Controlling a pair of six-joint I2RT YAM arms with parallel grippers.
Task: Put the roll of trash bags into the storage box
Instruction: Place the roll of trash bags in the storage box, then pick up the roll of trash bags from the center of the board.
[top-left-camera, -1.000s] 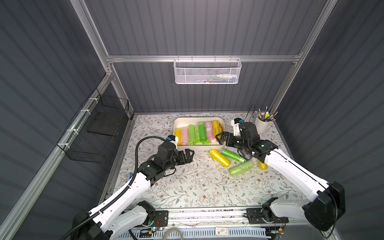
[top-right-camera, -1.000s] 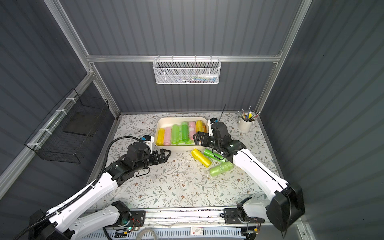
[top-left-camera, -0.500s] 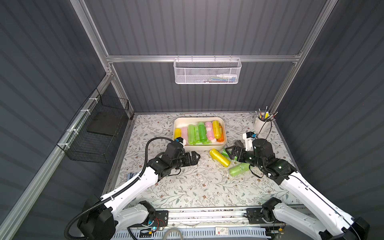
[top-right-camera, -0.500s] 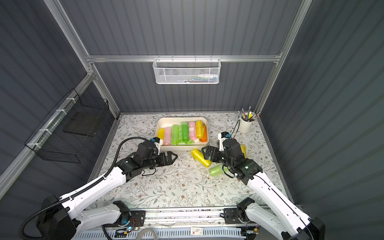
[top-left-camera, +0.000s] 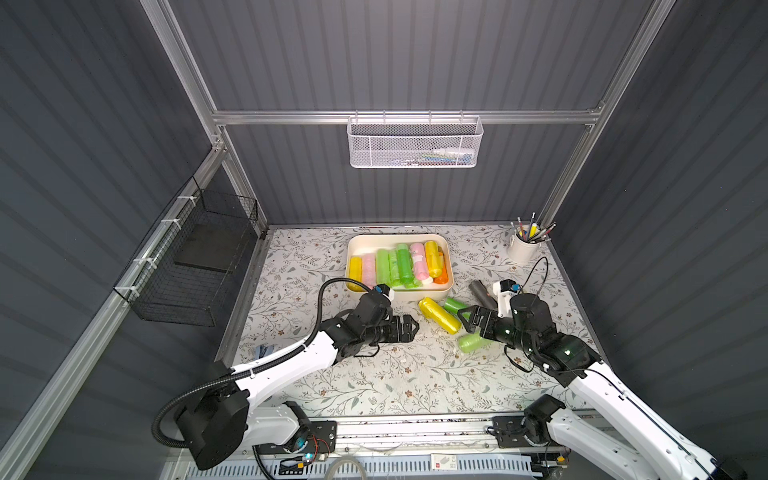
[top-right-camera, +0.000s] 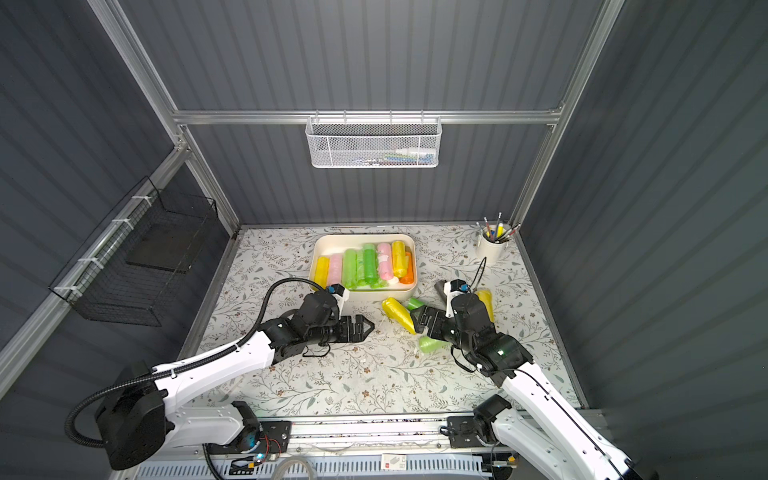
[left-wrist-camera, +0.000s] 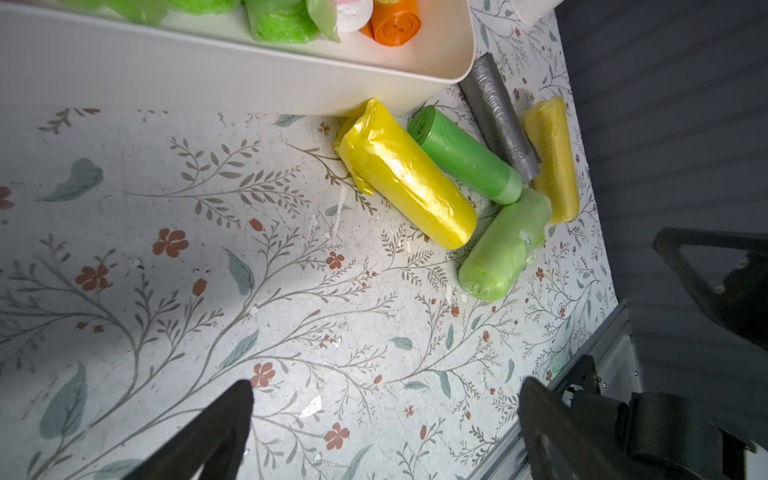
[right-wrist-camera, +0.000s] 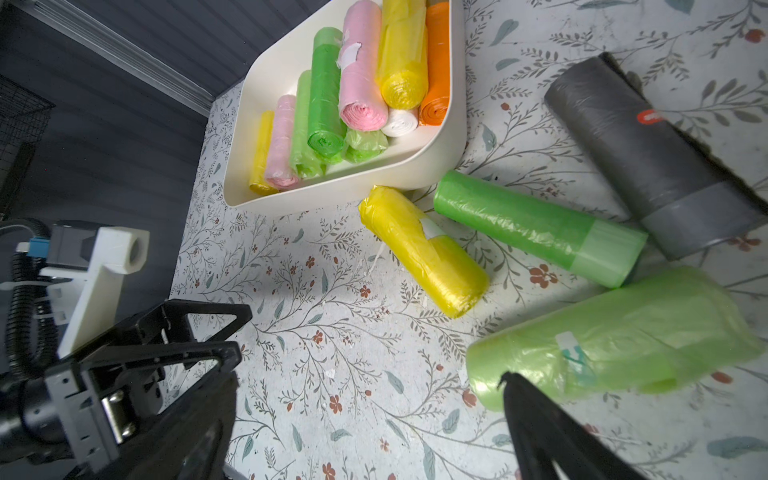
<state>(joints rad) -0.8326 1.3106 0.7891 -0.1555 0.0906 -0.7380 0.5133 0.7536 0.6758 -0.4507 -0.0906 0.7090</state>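
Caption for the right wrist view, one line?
Open right gripper by a pale green roll; a yellow roll, green roll and grey roll lie loose beside the part-filled storage box.

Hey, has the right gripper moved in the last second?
Yes. In a top view, the right gripper has pulled back from the storage box right end toward the table front edge, open, near the light green roll.

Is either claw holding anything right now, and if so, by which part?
Nothing is held: the left claw and the right claw are both open and empty.
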